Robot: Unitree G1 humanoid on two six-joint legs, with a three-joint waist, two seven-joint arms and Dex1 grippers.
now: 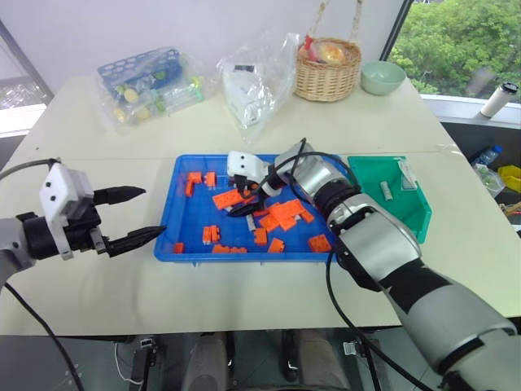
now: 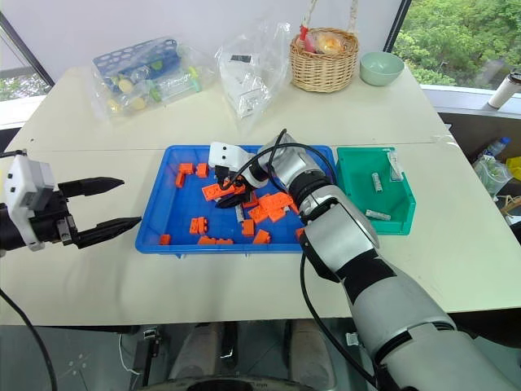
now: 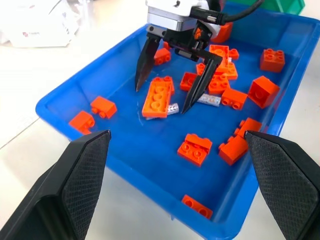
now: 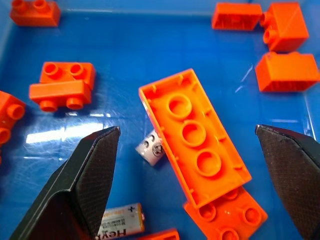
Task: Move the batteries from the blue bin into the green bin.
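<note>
Your right gripper [image 3: 169, 95] hangs wide open inside the blue bin [image 1: 171, 213], near the middle, its fingers astride a long orange brick [image 4: 195, 135] with one of the batteries [image 4: 150, 148] half hidden under the brick's edge; another battery [image 4: 120, 219] lies just beside it. These cylinders look hard, smooth and light, so they may roll; grip one across its middle. Your left gripper [image 1: 129, 217] waits open off the bin's left rim, and some batteries already lie in the green bin [image 1: 415, 216].
</note>
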